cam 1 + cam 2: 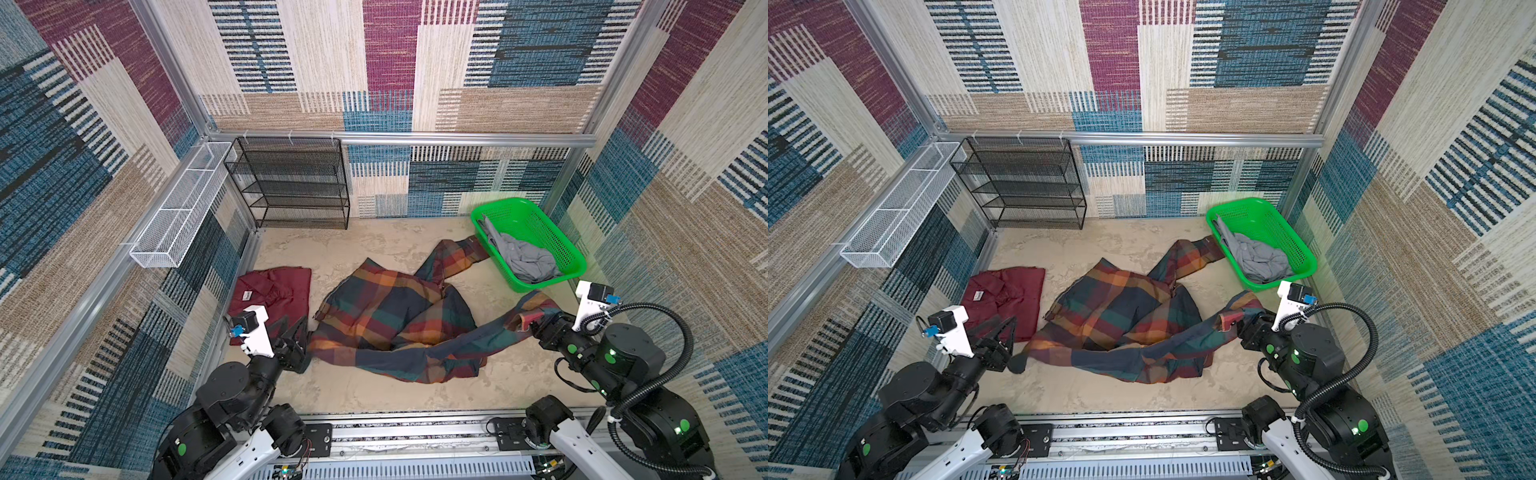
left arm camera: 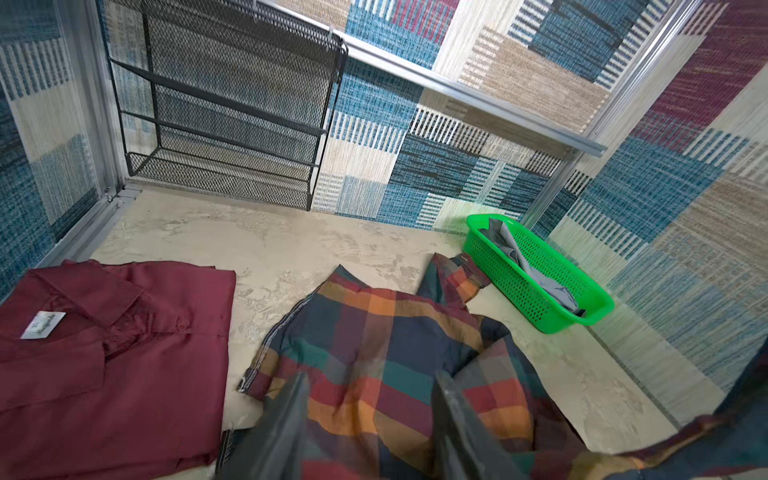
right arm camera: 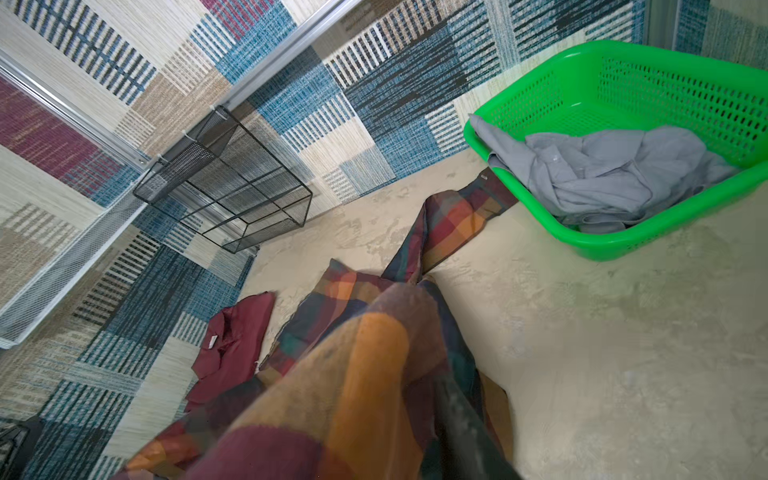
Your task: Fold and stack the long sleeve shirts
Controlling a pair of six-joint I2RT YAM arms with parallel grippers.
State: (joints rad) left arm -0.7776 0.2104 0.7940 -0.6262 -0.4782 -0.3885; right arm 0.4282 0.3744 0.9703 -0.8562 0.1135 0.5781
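Beige tabletop [image 1: 374, 399]: plaid shirt [image 1: 395, 316] crumpled, maroon shirt [image 1: 274, 286] folded beside

Both top views look steeply down from high behind the robot and take in the whole tabletop [image 1: 374, 245]. Each wrist camera sits close behind its jaws, looking low past them. Both share the plaid shirt [image 2: 374, 332] and green basket [image 3: 615, 245] beyond.

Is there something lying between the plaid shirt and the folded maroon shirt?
Nothing visible: only a strip of bare table separates the plaid shirt from the maroon shirt. The left gripper, jaws apart, stands at the plaid shirt's edge beside that strip.
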